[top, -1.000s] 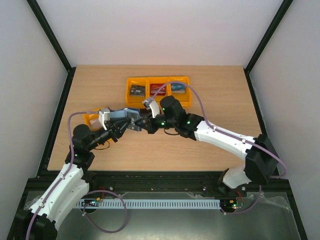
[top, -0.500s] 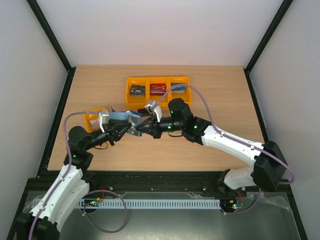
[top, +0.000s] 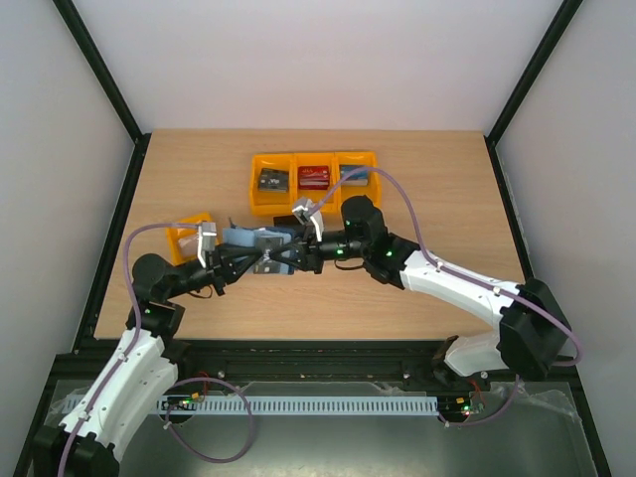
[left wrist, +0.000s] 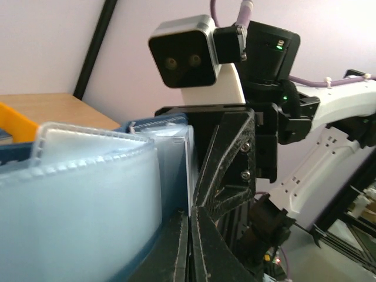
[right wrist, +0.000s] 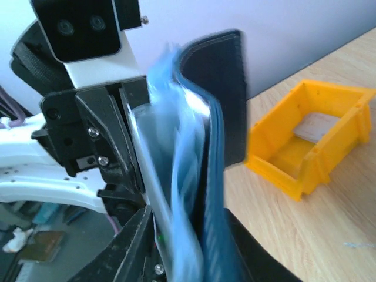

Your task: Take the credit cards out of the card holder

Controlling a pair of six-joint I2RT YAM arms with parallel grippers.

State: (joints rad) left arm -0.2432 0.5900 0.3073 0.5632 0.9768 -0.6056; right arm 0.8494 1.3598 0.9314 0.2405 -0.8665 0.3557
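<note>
Navy folding card holder point(top: 241, 237) up over the open wooden counter point(top: 417, 288). Left pincer point(left wrist: 189, 235) is clamped on it, while the right pincer point(right wrist: 188, 247) straddles it, grip unclear. The wrist views best show its clear sleeves.

Card holder point(top: 241, 237) between the two claws: cover dark navy, sleeves pale blue-grey and see-through, pale stitching along the edges. Left claw point(left wrist: 189, 223) matt black; right claw point(right wrist: 187, 235) black as well; small silver screws on both. Behind them, left arm point(top: 129, 368) and right arm point(top: 457, 283) have white shells and black joints, with green lamps lit. Cables point(top: 397, 204) purple. Wrist camera point(left wrist: 185, 51) silver-grey with a dark face. Beyond the right claw, triple bin point(top: 298, 159) orange, with grey, red and blue contents. Beside the left claw, single bin point(top: 181, 238) same orange, something pale inside. Table point(top: 318, 298) light wood grain. Walls point(top: 318, 60) plain off-white; frame posts point(top: 99, 70) black.
</note>
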